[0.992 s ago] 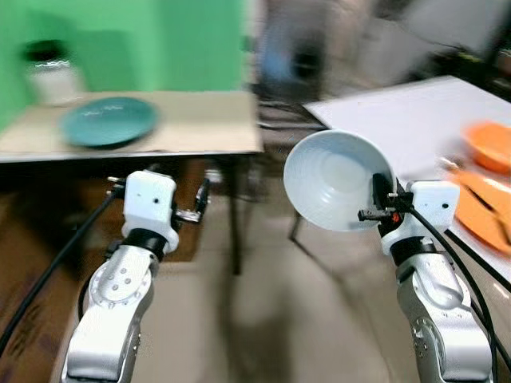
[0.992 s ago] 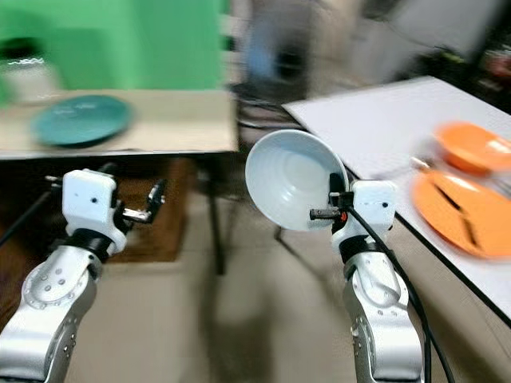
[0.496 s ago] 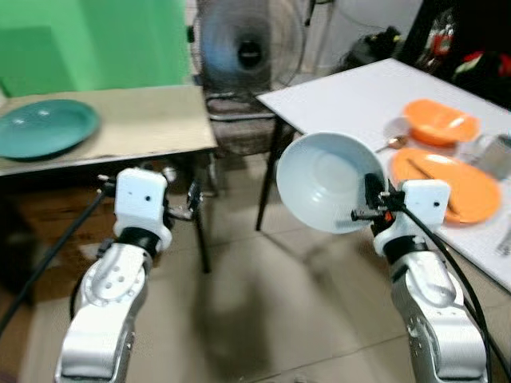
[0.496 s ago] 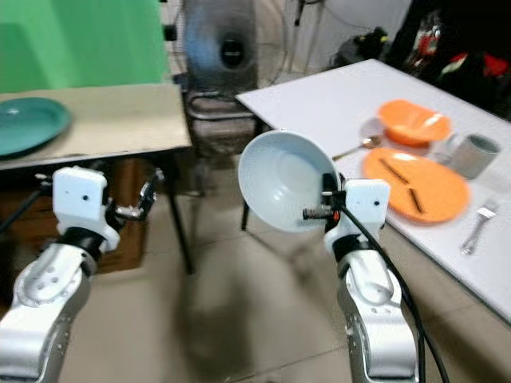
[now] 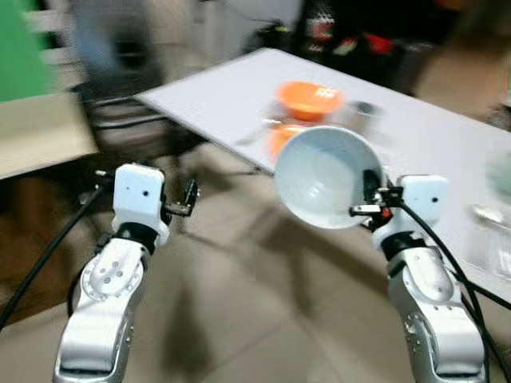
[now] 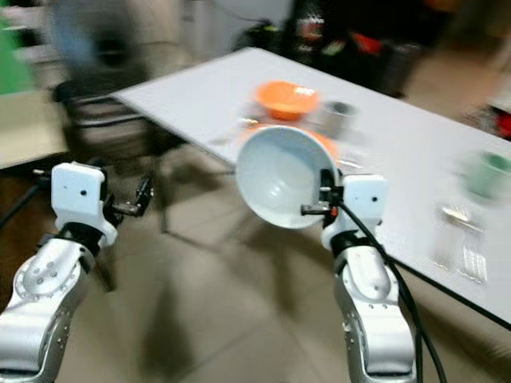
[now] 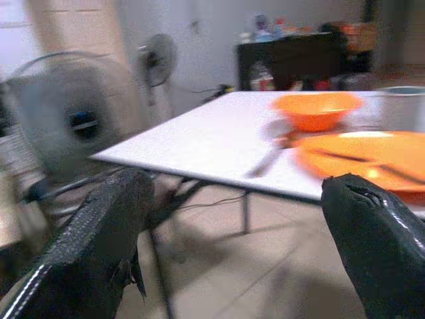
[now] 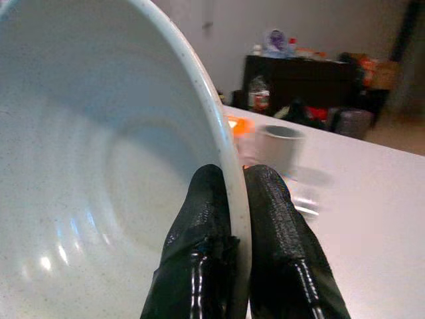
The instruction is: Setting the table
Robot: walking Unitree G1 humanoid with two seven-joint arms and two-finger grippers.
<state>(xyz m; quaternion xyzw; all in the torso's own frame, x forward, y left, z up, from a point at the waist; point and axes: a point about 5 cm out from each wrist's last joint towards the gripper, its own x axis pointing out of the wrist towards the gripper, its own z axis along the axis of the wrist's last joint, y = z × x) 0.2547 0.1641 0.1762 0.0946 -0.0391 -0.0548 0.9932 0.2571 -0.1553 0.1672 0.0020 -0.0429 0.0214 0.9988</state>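
Between right gripper point(image 8: 232, 219) fingers — white bowl point(image 5: 323, 175) rim.

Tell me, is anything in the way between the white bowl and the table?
Nothing visible blocks it. The right gripper holds the white bowl by its rim, in the air at the white table's near edge. An orange bowl and orange plate already sit there.

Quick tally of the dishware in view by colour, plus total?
White: 1, the bowl pinched at its rim by the right hand.
Orange: 2, a bowl and a plate on the white table.
Grey: 1, a cup.
Green: 1, a cup.
Total: 5.
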